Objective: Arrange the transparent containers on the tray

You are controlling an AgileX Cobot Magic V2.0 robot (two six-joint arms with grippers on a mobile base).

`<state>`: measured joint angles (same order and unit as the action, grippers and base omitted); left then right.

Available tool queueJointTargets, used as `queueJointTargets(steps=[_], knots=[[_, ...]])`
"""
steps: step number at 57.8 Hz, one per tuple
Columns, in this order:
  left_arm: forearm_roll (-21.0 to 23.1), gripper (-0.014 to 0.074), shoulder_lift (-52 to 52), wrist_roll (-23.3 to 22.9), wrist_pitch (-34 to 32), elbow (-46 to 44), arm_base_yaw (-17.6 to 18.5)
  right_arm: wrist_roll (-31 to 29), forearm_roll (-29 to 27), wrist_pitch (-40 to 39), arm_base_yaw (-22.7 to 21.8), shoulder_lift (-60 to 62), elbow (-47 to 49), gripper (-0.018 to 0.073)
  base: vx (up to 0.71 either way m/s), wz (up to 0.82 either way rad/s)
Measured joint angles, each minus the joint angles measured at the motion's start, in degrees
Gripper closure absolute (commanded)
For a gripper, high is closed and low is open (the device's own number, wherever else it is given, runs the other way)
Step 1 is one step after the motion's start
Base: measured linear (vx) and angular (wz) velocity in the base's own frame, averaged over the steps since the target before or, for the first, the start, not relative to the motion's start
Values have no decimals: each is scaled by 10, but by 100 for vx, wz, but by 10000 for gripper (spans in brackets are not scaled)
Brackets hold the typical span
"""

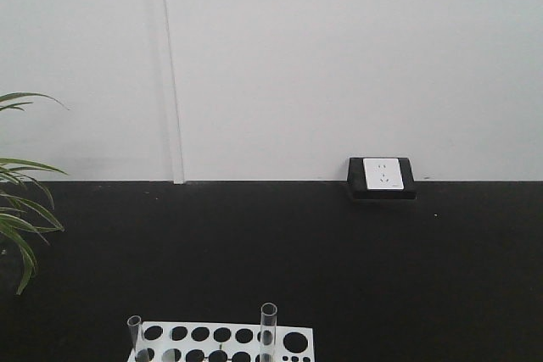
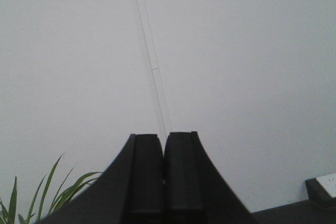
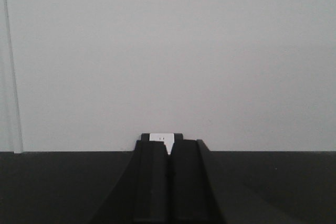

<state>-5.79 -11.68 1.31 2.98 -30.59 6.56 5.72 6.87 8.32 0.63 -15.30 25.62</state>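
In the front view, two transparent containers stand upright in a white tray with round holes (image 1: 222, 343) at the bottom edge: one test tube (image 1: 134, 336) at the tray's left, a taller one (image 1: 268, 331) to its right. The tray is partly out of view. My left gripper (image 2: 164, 145) is shut with nothing between its black fingers, raised and facing the white wall. My right gripper (image 3: 169, 148) is also shut and holds nothing, pointing level at the wall above the black table. Neither gripper shows in the front view.
A black-framed white power socket (image 1: 382, 177) sits against the wall at the back of the black table (image 1: 339, 269). Green plant leaves (image 1: 19, 226) hang in at the left, also seen low in the left wrist view as leaves (image 2: 58, 192).
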Motion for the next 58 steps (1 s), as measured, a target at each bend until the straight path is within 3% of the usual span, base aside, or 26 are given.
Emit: queueJointTargets(steps=[23, 36, 47, 58], knots=[[0, 535, -141, 2, 53, -18, 0, 2, 0, 19, 0, -120, 16, 503, 0, 0], [0, 344, -222, 2, 72, 14, 0, 2, 0, 19, 0, -152, 16, 352, 0, 0], [0, 154, -291, 3, 36, 69, 0, 2, 0, 19, 0, -169, 16, 199, 0, 0], [0, 107, -353, 0, -36, 88, 0, 2, 0, 19, 0, -172, 16, 144, 0, 0]])
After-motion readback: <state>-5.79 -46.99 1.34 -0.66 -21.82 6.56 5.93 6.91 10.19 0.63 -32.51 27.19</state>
